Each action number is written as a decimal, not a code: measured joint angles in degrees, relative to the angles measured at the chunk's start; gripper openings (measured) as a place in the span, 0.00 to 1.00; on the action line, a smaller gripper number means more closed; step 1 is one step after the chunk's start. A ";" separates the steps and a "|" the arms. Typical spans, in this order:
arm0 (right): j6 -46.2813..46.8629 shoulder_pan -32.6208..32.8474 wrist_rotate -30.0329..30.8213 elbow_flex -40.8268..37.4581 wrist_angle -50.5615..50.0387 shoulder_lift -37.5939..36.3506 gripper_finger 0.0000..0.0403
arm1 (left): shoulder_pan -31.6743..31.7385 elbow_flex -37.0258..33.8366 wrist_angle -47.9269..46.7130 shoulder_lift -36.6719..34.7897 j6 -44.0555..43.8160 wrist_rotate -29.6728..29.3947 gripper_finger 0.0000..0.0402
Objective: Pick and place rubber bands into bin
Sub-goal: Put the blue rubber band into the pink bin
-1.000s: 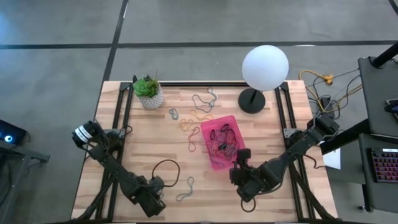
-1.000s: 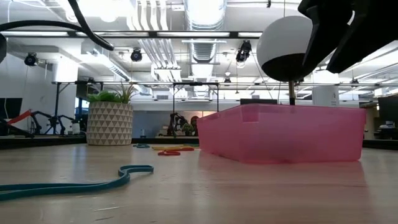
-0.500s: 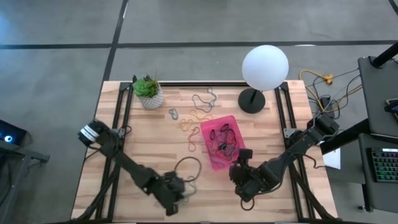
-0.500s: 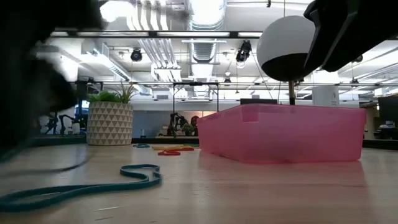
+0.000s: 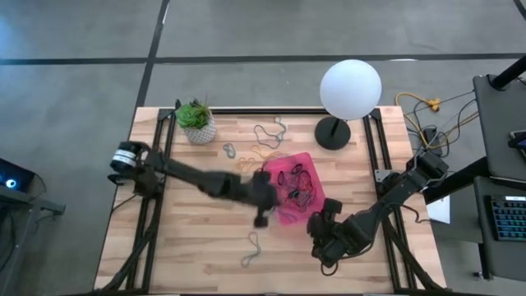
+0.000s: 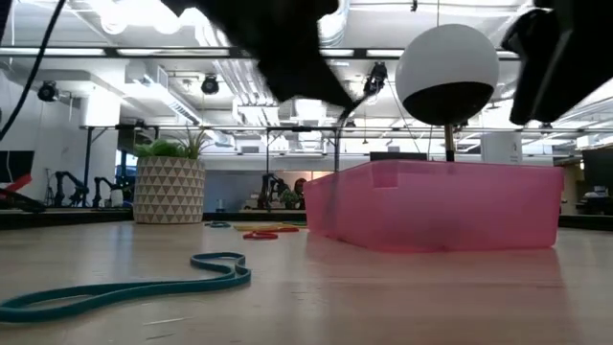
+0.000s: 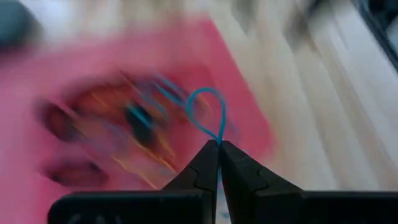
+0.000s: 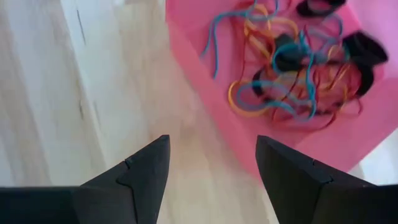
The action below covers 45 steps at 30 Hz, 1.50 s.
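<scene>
My left gripper (image 5: 261, 215) sits at the near-left edge of the pink bin (image 5: 281, 215), fingers clamped on a thin band (image 7: 208, 115); its loop pokes out past the fingertips towards the bin floor, so the drop spot is straight ahead and below, and I'd say it only needs to clear the wall before letting go. From above the held band is lost in motion blur, so I can't tell how far it hangs. My right gripper (image 5: 322, 233) waits just off the bin's near corner with fingers spread wide, holding nothing. The bin is shallow translucent plastic with rounded corners and already holds a tangle of floppy loops (image 8: 292, 59) in several colours. Loose bands remain on the bare wood: a long teal one (image 5: 251, 249) nearer my left arm, its long axis running towards the bin, and a cluster (image 5: 259, 146) beyond the bin, near the plant pot (image 5: 198, 123).
</scene>
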 joint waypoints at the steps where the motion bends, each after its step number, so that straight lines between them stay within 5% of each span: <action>1: 1.07 0.48 -0.24 -0.02 -0.46 0.00 0.56 | 1.69 1.57 0.36 -0.15 1.27 0.65 0.00; 10: 3.15 3.48 -0.27 -1.36 -1.85 -0.04 0.56 | 11.92 12.71 0.69 3.91 5.15 6.99 0.00; 18: 3.13 3.44 -0.26 -3.90 -2.34 -0.04 0.56 | 11.88 11.87 -4.92 9.92 -0.89 8.34 0.07; 30: 2.40 3.00 -0.24 -6.13 -2.34 -0.11 0.56 | 7.09 11.26 -16.46 6.84 -1.98 11.10 0.43; 39: -5.63 1.71 0.18 -5.52 0.86 -0.15 0.56 | -4.42 10.89 -44.39 -0.15 11.95 14.46 0.45; 45: -10.87 0.85 0.18 -5.51 6.41 -0.15 0.56 | -14.26 8.52 -36.66 0.72 25.95 11.80 0.45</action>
